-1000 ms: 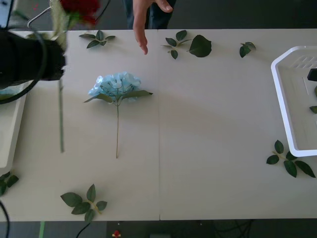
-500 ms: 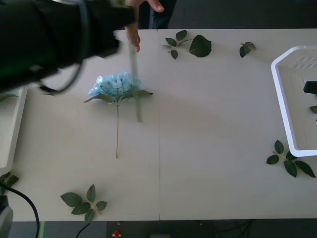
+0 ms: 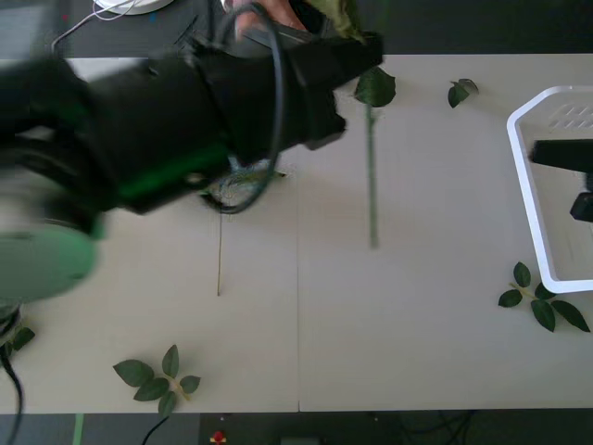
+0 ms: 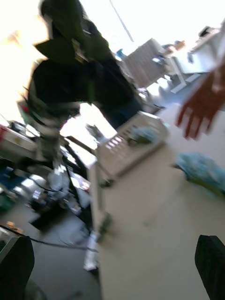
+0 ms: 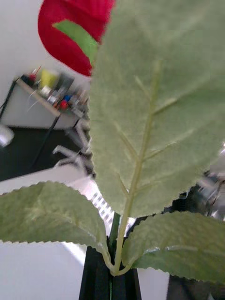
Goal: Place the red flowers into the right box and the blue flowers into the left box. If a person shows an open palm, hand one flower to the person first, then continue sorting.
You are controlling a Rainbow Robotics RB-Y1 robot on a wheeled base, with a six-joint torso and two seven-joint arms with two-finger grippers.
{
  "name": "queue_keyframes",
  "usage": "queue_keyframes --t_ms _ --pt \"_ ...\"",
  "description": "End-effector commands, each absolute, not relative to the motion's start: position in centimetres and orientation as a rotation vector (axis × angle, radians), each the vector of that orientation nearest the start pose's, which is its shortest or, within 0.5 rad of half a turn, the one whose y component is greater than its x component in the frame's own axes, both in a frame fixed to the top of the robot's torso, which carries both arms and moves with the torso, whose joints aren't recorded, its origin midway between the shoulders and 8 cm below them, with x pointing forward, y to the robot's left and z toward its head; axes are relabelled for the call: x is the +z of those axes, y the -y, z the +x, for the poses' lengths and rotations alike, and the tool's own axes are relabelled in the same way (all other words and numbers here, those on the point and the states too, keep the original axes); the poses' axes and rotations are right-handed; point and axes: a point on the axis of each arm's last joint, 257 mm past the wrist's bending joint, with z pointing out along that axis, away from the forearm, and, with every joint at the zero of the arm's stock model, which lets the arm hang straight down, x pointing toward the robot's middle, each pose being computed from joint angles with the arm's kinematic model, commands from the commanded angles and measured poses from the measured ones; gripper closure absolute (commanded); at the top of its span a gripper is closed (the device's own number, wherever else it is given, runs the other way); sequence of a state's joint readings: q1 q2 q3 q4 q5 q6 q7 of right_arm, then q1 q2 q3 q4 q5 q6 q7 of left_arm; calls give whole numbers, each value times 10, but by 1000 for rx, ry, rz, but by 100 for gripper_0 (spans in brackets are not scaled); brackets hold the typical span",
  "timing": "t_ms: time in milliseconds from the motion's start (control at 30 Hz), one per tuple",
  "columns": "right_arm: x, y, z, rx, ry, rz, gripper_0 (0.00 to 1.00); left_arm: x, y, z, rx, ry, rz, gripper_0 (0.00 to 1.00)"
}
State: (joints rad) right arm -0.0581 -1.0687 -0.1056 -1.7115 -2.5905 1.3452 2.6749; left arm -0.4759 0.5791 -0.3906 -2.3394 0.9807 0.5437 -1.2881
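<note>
My left gripper (image 3: 357,51) reaches across the far middle of the table, shut on a red flower (image 5: 70,28). Its stem (image 3: 372,176) hangs down just right of the centre seam, and in the left wrist view the stem sits pinched between the black fingers (image 5: 96,281) under broad green leaves. A person's hand (image 3: 269,11) shows at the far edge, behind the arm. The blue flower (image 4: 201,171) lies on the table, mostly hidden under my left arm; its stem (image 3: 220,260) pokes out. My right gripper (image 3: 561,156) hovers open over the white right box (image 3: 523,185). The left box (image 4: 126,143) stands at the table's left edge.
Loose leaf sprigs lie at the near left (image 3: 157,375), the near right by the box (image 3: 542,301) and along the far edge (image 3: 460,90). My left arm (image 3: 167,130) covers the table's far left. The person's open hand (image 4: 201,108) hangs beyond the blue flower.
My left arm has swung from the far left to the far middle with the red flower, its stem now right of the seam. The person's hand still reaches over the far edge.
</note>
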Motion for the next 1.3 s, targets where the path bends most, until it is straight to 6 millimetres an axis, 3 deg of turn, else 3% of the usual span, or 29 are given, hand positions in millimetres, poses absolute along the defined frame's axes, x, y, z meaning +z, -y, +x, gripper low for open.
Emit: queue_keyframes --t_ms 33,300,667,900,1300 --pt "7 179 323 1349 -1353 -1063 0 58 78 375 -1123 -1388 706 100" --pt "11 149 332 1414 -1318 -1046 0 51 82 378 -1135 -1408 707 100" --pt "-2 137 335 1417 -1346 -1057 0 57 90 371 -1176 -1402 715 100" --pt "-12 108 339 1474 -1354 -1037 0 58 99 356 -1229 -1367 733 100" --pt "-11 73 346 1528 -1338 -1004 0 56 100 355 -1232 -1363 734 100"
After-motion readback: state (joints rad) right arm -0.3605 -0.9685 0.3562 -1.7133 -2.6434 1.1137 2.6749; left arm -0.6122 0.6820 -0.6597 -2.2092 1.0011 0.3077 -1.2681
